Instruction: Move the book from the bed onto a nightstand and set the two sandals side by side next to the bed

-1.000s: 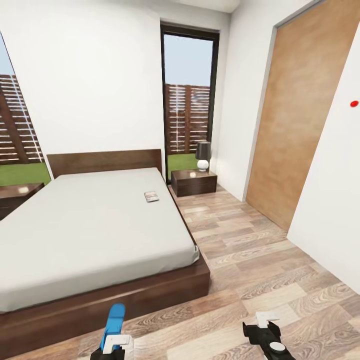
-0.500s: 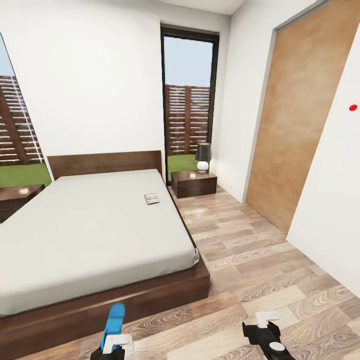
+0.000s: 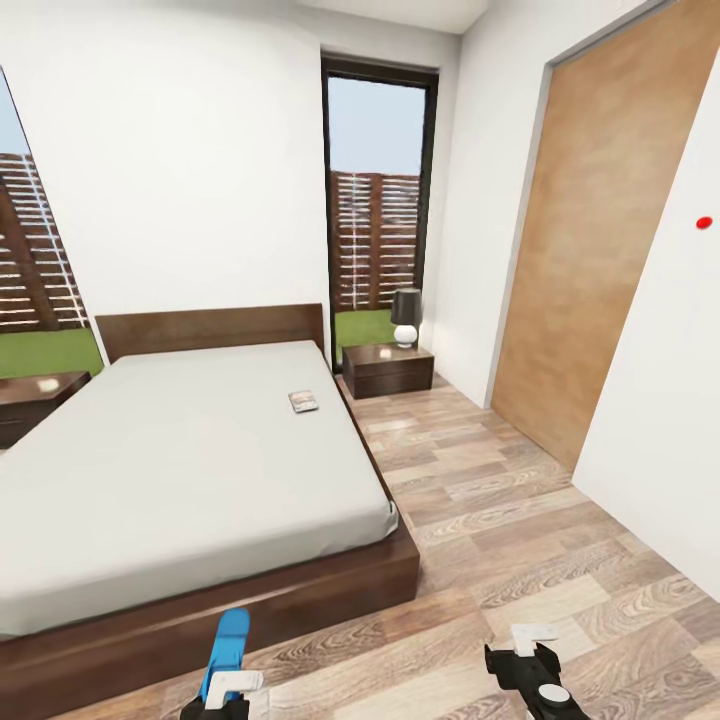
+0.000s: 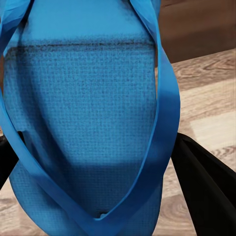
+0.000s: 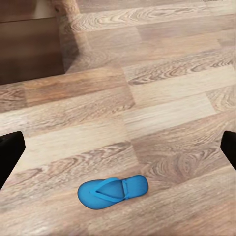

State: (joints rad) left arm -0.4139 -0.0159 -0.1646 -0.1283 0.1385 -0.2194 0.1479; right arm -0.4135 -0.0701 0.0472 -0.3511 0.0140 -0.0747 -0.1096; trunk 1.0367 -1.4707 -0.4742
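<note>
L gripper (image 3: 222, 690) clamped on blue sandal (image 4: 83, 123), sole filling its fingers. Light, floppy foam; best held mid-sole. R gripper (image 3: 527, 660) spread, empty; second sandal (image 5: 112, 191) flat on floor below. Book (image 3: 303, 401) far ahead on bed (image 3: 180, 470).

We've got a little table lamp (image 3: 405, 316) up around 1 o'clock, dark shade over a round white base. Behind it there's a slatted wooden fence (image 3: 375, 238) past the glass, with a strip of green grass (image 3: 362, 325) below. Small red dot (image 3: 705, 222) on the white wall at 2 o'clock.
</note>
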